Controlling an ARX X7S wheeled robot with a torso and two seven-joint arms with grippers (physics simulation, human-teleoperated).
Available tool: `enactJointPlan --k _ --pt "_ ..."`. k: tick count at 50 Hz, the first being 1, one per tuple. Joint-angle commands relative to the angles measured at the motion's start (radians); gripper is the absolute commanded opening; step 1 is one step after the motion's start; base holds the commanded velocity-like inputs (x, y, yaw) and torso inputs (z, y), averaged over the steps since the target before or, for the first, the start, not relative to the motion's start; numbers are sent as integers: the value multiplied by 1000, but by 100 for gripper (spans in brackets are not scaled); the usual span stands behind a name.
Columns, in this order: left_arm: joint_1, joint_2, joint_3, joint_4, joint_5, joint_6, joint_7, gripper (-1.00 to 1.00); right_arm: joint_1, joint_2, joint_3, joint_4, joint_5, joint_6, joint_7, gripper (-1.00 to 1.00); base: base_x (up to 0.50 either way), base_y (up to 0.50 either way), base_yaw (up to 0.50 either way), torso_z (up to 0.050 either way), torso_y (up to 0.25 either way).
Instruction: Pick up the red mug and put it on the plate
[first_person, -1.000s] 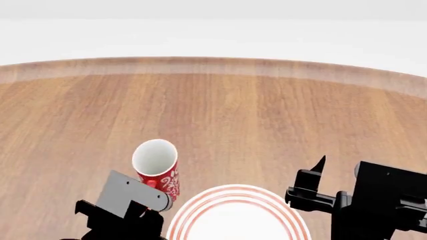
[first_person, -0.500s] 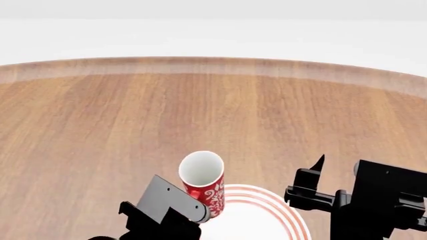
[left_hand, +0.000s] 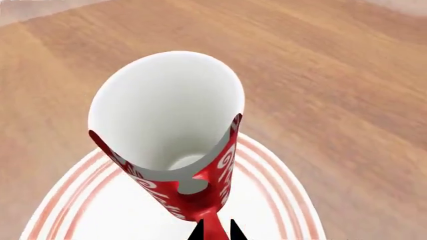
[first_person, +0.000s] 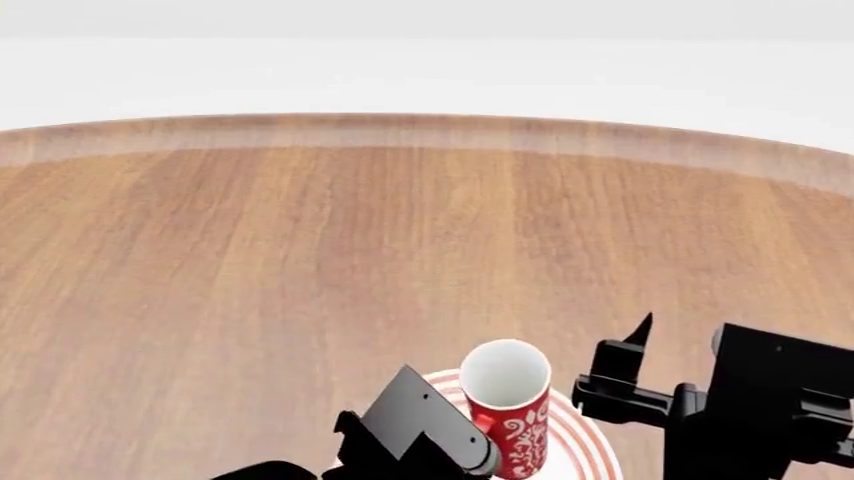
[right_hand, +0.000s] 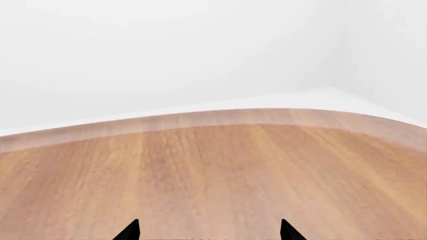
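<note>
Your left gripper (left_hand: 215, 231) sits low and near the middle of the head view, its grey wrist housing angled up toward the right, and its two black fingertips are pinched tight on the handle of the red mug (first_person: 509, 406), which it holds upright. Your right gripper (right_hand: 209, 231) hangs at the right of the head view with its dark fingers spread wide apart and nothing between them, one pointed fingertip (first_person: 638, 327) sticking upward.
</note>
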Motion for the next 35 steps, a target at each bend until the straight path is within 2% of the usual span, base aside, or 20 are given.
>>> enactJointPlan --k 1,4,8,25,35 --pt "-165 10 440 -213 -427 225 -59 -100 -8 4 5 -1 8 -6 1 100 0 0 0 0 0" --pt "-188 10 533 -234 -510 252 -74 -100 -8 4 5 2 9 -7 2 100 0 0 0 0 0" --pt "-196 10 577 -257 -551 254 -82 -100 -8 6 6 5 11 -9 1 100 0 0 0 0 0" --pt "-191 10 582 -272 -518 161 -71 -100 -8 4 1 31 14 -31 -3 100 0 0 0 0 1" --pt "-194 10 583 -270 -550 105 -61 -100 -11 6 5 29 21 -33 -2 100 0 0 0 0 0"
